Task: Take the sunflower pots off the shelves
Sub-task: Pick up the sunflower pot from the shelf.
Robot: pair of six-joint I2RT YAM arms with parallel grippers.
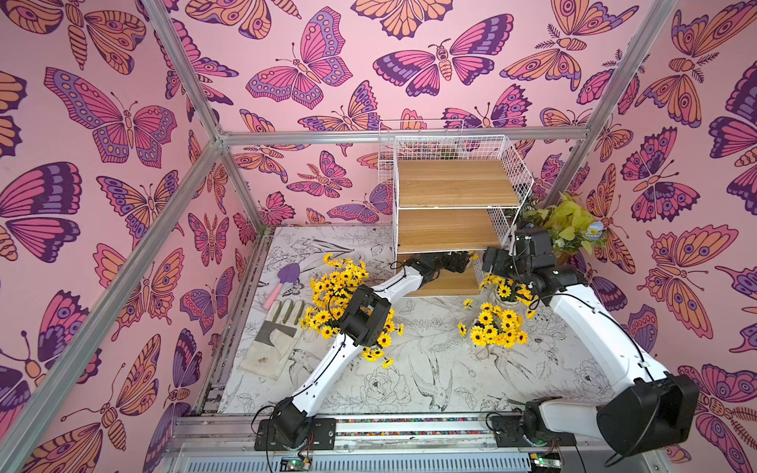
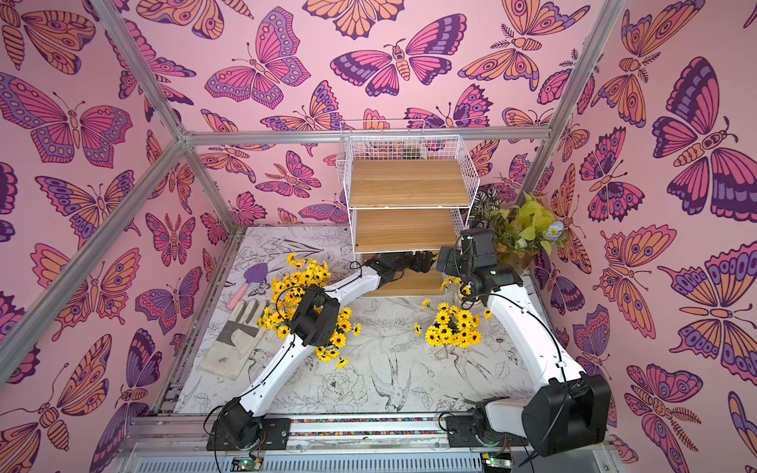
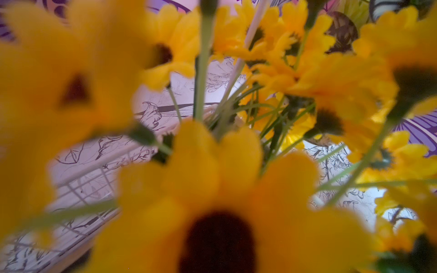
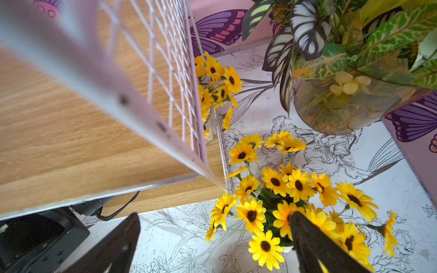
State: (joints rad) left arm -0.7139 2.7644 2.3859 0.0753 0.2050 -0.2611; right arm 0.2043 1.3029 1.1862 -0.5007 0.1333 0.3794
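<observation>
The three-tier shelves (image 1: 454,182) of light wooden boards in a white wire-grid frame stand at the back of the table (image 1: 409,393), which is printed with black line drawings of flowers and birds. The top and middle boards are bare. One small white ribbed sunflower pot (image 4: 214,80) with yellow, dark-centred blooms is on the bottom board at its right side, by the wire grid. The left arm (image 1: 393,282) reaches in under the middle board toward it, and the left gripper (image 1: 461,259) is mostly hidden there. The left wrist view is filled with blurred yellow petals and shows no fingers, but the jaws stand wide, most likely with the pot between them. The right gripper (image 4: 215,215) hangs outside the rack's right front corner, its two black fingers (image 4: 113,245) spread wide and gripping nothing. Below it a second sunflower pot (image 4: 272,201) stands on the table just beside the frame. A third bunch (image 1: 495,327) stands nearer the front, and a cluster of more bunches (image 1: 334,286) sits at the table's left under the left arm's elbow. A purple trowel with a pink handle (image 1: 282,282) and grey-white gardening gloves (image 1: 272,344) lie at the left edge, and a larger pot of yellow-green foliage (image 1: 569,225) stands right of the rack
</observation>
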